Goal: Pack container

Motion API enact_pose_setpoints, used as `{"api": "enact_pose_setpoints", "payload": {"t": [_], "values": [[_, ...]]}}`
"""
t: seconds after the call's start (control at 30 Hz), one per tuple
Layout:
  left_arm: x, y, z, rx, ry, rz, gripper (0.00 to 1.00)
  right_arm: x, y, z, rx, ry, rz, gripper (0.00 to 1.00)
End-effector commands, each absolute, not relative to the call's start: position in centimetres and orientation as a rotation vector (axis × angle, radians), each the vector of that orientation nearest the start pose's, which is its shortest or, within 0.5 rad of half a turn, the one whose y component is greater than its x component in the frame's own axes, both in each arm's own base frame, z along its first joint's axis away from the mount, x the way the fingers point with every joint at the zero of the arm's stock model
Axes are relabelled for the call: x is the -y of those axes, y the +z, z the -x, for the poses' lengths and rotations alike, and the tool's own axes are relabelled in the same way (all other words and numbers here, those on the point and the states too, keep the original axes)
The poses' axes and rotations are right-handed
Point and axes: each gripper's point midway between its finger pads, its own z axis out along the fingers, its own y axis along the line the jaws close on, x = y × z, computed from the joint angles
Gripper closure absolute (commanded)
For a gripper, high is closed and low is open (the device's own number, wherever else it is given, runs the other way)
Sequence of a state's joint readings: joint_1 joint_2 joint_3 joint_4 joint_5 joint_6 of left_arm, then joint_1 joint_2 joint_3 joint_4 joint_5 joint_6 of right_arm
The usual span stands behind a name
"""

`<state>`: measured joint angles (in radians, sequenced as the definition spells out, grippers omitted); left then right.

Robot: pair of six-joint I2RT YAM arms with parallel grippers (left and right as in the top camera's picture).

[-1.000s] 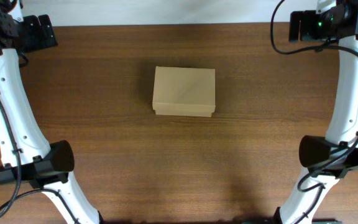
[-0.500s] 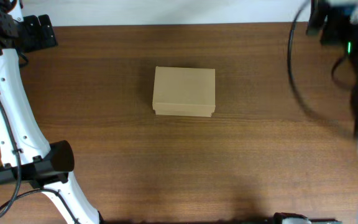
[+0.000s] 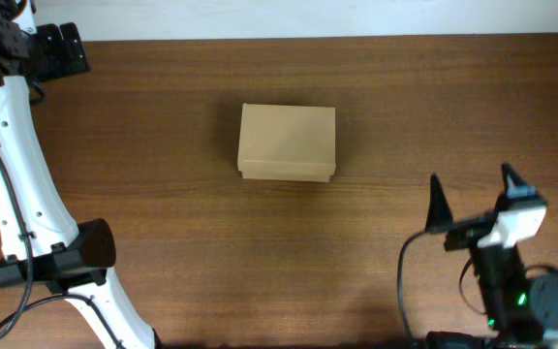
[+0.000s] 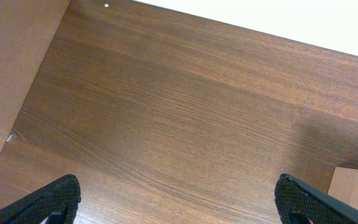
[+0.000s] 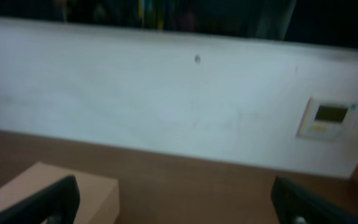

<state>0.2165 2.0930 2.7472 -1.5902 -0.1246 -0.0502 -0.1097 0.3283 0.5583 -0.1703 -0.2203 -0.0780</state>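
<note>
The container [image 3: 287, 142] is a plain light-brown cardboard box, lid shut, at the middle of the table. Its corner shows at the lower right of the left wrist view [image 4: 355, 184] and, blurred, at the lower left of the right wrist view [image 5: 79, 185]. My left gripper [image 3: 66, 50] is at the back left corner, open and empty, fingertips wide apart over bare wood [image 4: 179, 200]. My right gripper [image 3: 473, 197] is at the front right, open and empty, pointing towards the back [image 5: 178, 202], well to the right of the box.
The dark wooden table [image 3: 163, 223] ends at a white wall [image 5: 166, 106] at the back, which carries a small wall panel [image 5: 329, 117]. A light-brown flat surface [image 4: 11, 68] fills the left edge of the left wrist view.
My right arm has swung from the back right corner down to the front right, its gripper now pointing towards the back. The left arm and the box have not moved.
</note>
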Motion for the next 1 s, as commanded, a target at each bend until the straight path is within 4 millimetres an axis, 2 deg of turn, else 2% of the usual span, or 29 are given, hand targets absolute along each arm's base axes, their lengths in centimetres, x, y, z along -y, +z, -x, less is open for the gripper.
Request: {"api": "enact_pose_setpoints", "payload": {"t": [0.0, 0.17, 0.37, 0.7, 0.87, 0.97], "values": [[-12.1, 33.9, -44.1, -2.486, 0.229, 0.393, 0.00, -1.6, 30.4, -23.0, -1.477, 0.032, 0.165, 0.01], [-12.1, 33.9, -44.1, -2.486, 0.229, 0.393, 0.00, -1.6, 27.1, -22.7, -1.484, 0.034, 0.164, 0.01], [-12.0, 33.9, -44.1, -2.486, 0.228, 0.393, 0.00, -1.6, 24.4, -22.7, -1.484, 0.031, 0.161, 0.01], [-12.1, 33.9, -44.1, -2.486, 0.229, 0.393, 0.00, -1.4, 19.8, -24.1, -1.523, 0.038, 0.159, 0.01], [-12.0, 33.9, -44.1, -2.486, 0.228, 0.393, 0.00, -1.4, 18.0, -24.4, -1.557, 0.044, 0.156, 0.01], [-12.1, 33.9, -44.1, -2.486, 0.229, 0.393, 0.00, -1.4, 16.1, -24.5, -1.618, 0.053, 0.150, 0.01]]}}
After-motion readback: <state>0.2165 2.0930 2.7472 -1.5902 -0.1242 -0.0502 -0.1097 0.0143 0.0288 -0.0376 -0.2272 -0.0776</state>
